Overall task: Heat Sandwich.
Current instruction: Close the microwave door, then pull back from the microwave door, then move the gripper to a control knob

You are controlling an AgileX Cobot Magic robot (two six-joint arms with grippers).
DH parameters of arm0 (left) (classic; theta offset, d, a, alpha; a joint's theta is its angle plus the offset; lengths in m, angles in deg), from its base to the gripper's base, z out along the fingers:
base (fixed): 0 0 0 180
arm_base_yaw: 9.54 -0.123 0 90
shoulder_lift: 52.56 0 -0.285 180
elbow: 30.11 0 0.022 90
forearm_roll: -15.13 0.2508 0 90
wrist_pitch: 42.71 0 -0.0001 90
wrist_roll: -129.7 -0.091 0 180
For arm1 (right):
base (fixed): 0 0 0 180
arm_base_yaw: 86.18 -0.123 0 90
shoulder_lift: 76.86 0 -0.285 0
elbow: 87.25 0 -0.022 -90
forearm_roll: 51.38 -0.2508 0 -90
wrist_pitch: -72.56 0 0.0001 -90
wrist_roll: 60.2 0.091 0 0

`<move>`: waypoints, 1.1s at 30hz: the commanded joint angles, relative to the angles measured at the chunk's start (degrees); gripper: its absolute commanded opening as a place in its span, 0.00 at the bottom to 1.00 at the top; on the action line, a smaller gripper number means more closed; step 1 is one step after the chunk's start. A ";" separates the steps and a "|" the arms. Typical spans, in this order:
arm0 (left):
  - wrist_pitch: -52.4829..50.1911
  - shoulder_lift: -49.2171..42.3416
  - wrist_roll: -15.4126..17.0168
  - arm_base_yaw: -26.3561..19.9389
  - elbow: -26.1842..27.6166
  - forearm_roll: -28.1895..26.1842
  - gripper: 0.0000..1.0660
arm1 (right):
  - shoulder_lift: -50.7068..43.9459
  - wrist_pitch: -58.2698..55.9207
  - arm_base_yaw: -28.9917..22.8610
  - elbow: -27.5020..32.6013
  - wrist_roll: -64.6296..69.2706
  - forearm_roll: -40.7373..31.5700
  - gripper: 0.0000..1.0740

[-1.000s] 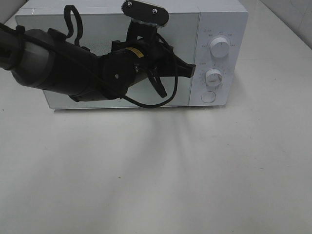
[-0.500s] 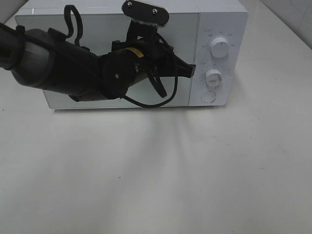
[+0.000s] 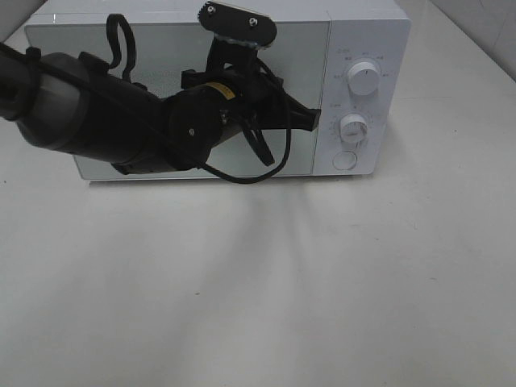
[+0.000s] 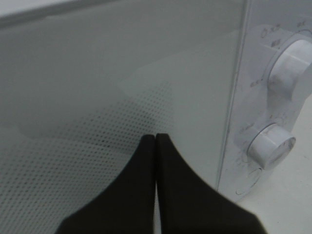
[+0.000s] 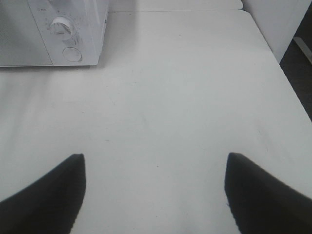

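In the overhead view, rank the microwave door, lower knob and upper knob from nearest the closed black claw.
1. Microwave door, right behind the left gripper's tip.
2. Lower knob, just to its right.
3. Upper knob, higher on the panel.

Microwave [image 3: 359,36] sits on table [image 3: 258,282], left claw [image 3: 316,119] before its door [image 3: 302,56].

Light: bright, even, diffuse, from above.
Surface: tabletop [image 3: 339,306] white, nearly washed out, faint grain.
Shadows: one soft grey smear on the tabletop in front of the microwave [image 3: 367,32], beneath the left arm [image 3: 97,121]; edges undefined.
Glare: pale reflected patch on the microwave door [image 4: 161,83].
Focus: left gripper [image 4: 155,139] and right gripper [image 5: 155,157] are black, soft-edged silhouettes without surface detail; upper dial [image 4: 292,61] mildly blurred.
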 commanded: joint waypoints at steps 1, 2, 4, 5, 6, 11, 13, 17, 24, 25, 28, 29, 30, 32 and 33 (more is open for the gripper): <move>-6.42 -2.46 0.11 0.92 -3.27 -2.75 0.00 | -1.60 0.57 0.40 0.29 -0.11 -0.17 0.71; -6.42 -2.46 0.11 0.92 -3.27 -2.75 0.00 | -1.60 0.57 0.40 0.29 -0.11 -0.17 0.71; -7.05 -3.84 0.17 2.06 -5.90 -2.75 0.00 | -1.60 0.57 0.40 0.29 -0.11 -0.17 0.71; -6.88 -5.39 0.17 3.09 -8.42 -3.50 0.00 | -1.60 0.57 0.40 0.29 -0.11 -0.17 0.71; -6.88 -5.39 0.17 3.09 -8.42 -3.50 0.00 | -1.60 0.57 0.40 0.29 -0.11 -0.17 0.71; -6.88 -11.00 0.17 6.02 -15.53 -6.42 0.00 | -1.60 0.57 0.40 0.29 -0.11 -0.17 0.71; -6.82 -11.75 0.17 6.13 -16.39 -7.33 0.00 | -1.60 0.57 0.40 0.29 -0.11 -0.17 0.71; -1.55 -15.01 0.17 6.36 -19.02 -8.77 0.20 | -1.60 0.57 0.40 0.29 -0.11 -0.17 0.71; 11.86 -18.33 0.11 6.36 -19.94 -9.51 0.92 | -1.60 0.57 0.40 0.29 -0.06 -0.17 0.71; 13.24 -18.45 0.11 6.36 -19.94 -9.51 0.92 | -1.60 0.57 0.40 0.29 -0.06 -0.17 0.71; 16.84 -18.45 0.00 6.36 -19.94 -9.11 0.92 | -1.60 0.57 0.40 0.29 -0.06 -0.17 0.71; 18.05 -18.45 0.00 6.36 -19.94 -9.11 0.92 | -1.60 0.57 0.40 0.29 -0.06 -0.17 0.71; 19.77 -18.56 0.00 6.25 -19.94 -9.11 0.92 | -1.60 0.57 0.40 0.29 -0.06 -0.17 0.71; 22.06 -18.91 0.00 6.25 -19.94 -9.11 0.92 | -1.60 0.57 0.40 0.29 -0.06 -0.17 0.71; 26.53 -19.54 0.00 5.21 -19.77 -9.11 0.92 | -1.60 0.57 0.40 0.29 -0.06 -0.17 0.71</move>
